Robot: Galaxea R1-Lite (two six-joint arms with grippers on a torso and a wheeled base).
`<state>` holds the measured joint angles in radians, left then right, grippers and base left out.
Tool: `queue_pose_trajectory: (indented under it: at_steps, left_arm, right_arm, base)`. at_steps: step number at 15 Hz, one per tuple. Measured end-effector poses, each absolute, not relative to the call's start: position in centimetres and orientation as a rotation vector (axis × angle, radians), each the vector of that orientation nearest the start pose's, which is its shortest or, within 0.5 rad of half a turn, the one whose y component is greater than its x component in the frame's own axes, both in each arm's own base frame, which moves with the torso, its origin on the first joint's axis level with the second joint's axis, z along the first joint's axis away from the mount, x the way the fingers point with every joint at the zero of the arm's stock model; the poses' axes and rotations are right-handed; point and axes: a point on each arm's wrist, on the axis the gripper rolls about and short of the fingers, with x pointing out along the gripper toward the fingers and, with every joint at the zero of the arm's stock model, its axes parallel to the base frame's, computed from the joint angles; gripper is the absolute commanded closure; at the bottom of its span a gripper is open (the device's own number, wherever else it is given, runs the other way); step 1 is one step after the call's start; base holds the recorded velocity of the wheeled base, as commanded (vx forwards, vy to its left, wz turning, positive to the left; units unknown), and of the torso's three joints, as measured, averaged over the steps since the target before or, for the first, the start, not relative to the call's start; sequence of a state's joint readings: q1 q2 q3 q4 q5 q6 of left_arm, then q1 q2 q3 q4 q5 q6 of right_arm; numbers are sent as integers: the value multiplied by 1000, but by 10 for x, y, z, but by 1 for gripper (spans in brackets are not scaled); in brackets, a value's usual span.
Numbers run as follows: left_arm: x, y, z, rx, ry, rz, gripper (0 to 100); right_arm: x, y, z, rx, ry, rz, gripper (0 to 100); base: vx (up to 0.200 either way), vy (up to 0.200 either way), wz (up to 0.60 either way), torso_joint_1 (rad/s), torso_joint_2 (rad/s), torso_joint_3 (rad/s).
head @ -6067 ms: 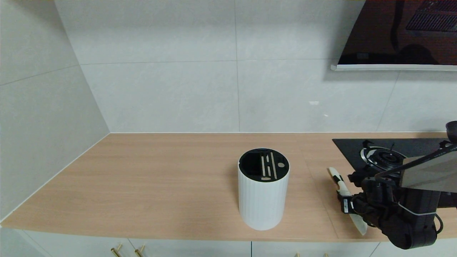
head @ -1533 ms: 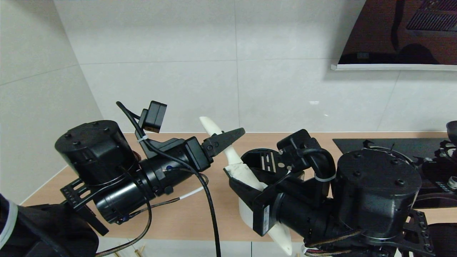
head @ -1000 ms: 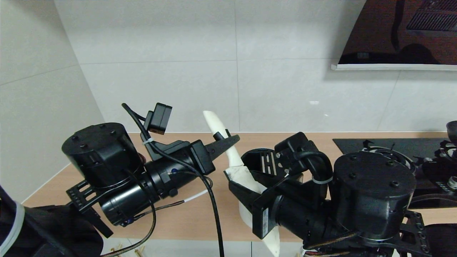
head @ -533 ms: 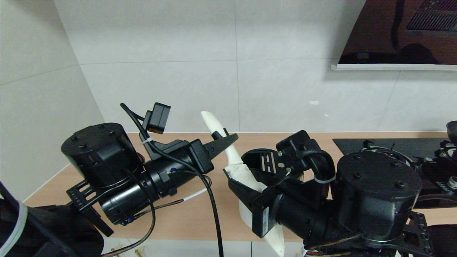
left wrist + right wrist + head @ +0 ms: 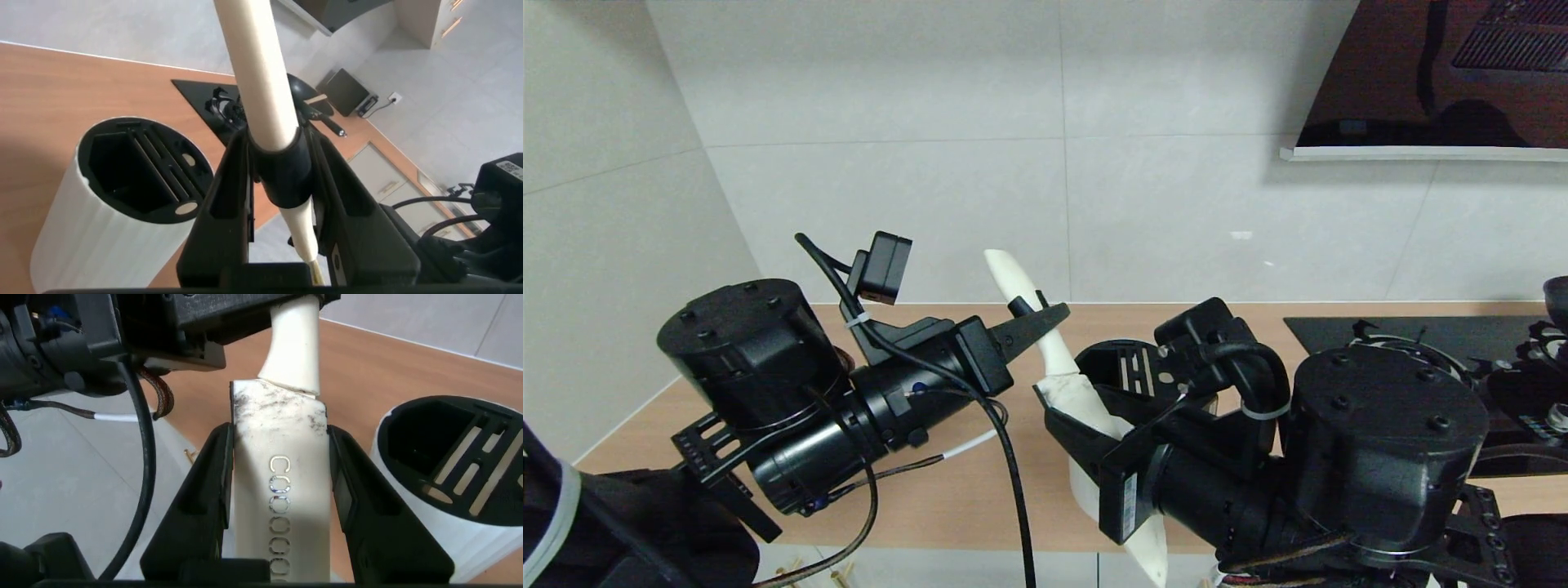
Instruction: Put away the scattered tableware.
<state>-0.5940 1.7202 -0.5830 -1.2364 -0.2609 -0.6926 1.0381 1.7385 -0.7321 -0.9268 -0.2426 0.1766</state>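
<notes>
You had the white knife (image 5: pixel 1054 351) tilted in the air, near the left side of the ribbed holder (image 5: pixel 1083 490). The left gripper (image 5: pixel 1037 314) was pinching its round handle and the right gripper (image 5: pixel 1085 418) was clamped on the flat blade. It looked light, stiff, smooth and probably brittle (ceramic, I'd guess), so hold it by the handle, gently

Light was bright and even — a soft shadow lay on the pale tiled wall (image 5: pixel 890 204) under the glossy dark range hood (image 5: pixel 1421 73). The white kitchen knife (image 5: pixel 260 90) looked hard in the left wrist view.
</notes>
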Motion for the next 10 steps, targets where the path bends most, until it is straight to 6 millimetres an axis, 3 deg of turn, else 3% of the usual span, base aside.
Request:
queue_pose_trajectory:
  at_steps: [10]
  left_arm:
    - [235,-165,186,-665,184,-840,100]
  right_arm:
    - [168,256,185,131,120,756,0]
  base:
    - [0,0,0,0,0,0]
